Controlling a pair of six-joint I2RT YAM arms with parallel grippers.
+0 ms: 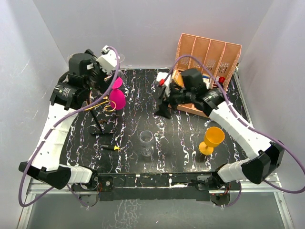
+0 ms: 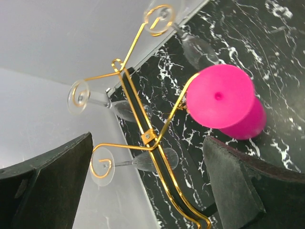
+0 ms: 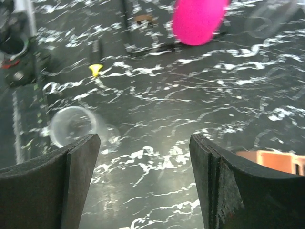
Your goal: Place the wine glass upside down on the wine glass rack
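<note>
- Task item: the pink wine glass (image 2: 224, 98) hangs on the wine glass rack (image 2: 148, 137), foot up and bowl down, on one of the rack's outer arms.
- Seating: the foot hides the curl of that arm, so full engagement cannot be confirmed.
- Left gripper (image 2: 147, 152): jaws wide apart and empty. It sits just beside the rack and touches neither rack nor glass.
- Right gripper (image 3: 144, 143): jaws wide apart and empty. It hovers over the table, well apart from the rack.
- Other rack arms: three carry clear glasses (image 2: 78, 95), also hung bowl down.
- Off the rack: a clear glass (image 1: 147, 142) stands upright on the table near the rack. A yellow glass (image 1: 212, 138) stands upright farther from the rack, beyond the clear one.
- Progress, as a judgement: the hanging step looks complete for the pink glass. What remains is to back the left arm away without nudging the rack.
- Risk: the rack is thin wire, so a brush from either finger could swing the glasses.
</note>
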